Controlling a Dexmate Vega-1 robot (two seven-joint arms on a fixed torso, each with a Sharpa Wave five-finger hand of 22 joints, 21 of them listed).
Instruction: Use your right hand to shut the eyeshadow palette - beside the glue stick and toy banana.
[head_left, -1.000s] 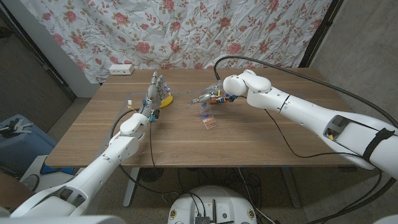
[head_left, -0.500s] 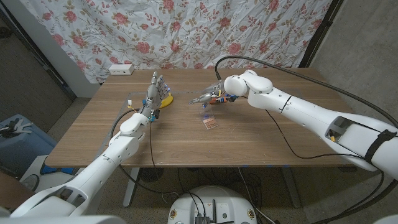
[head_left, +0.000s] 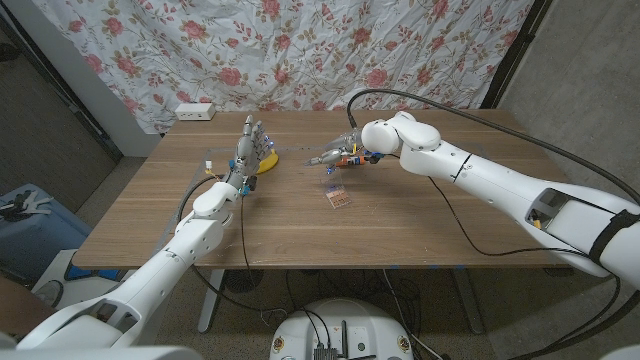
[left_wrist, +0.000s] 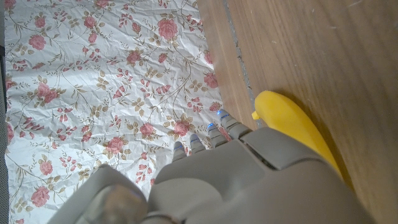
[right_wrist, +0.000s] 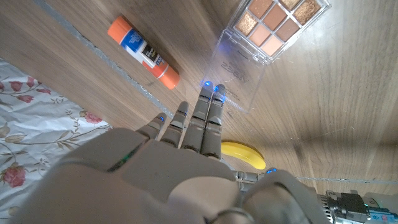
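The eyeshadow palette (right_wrist: 273, 28) lay open near the middle of the counter (head_left: 420, 230), its pan tray of brown and gold shades flat on the wood and its clear lid (right_wrist: 236, 78) swung out toward the right hand (right_wrist: 199, 121). In the head view the palette (head_left: 338, 197) sat just in front of that hand (head_left: 335, 158), with the glue stick (right_wrist: 143, 52) close by on one side and the toy banana (right_wrist: 239, 152) farther back toward the left hand (head_left: 250, 150).

The likeliest trouble, by my reckoning, was the light palette skidding away when pushed, since nothing braced the tray; a push landing low on the lid would shove the whole thing rather than fold it. The clear lid was also hard to see, so the fingers could miss its edge or slip off the slick plastic. A wide sweep might knock the glue stick rolling.

The right hand held nothing. Its fingers (right_wrist: 211, 106) were stretched out straight and close together, their tips over the far edge of the lid; whether they actually touched it I could not tell. The left hand stood upright with fingers extended and apart, just beside the banana (left_wrist: 292, 121), grasping nothing.
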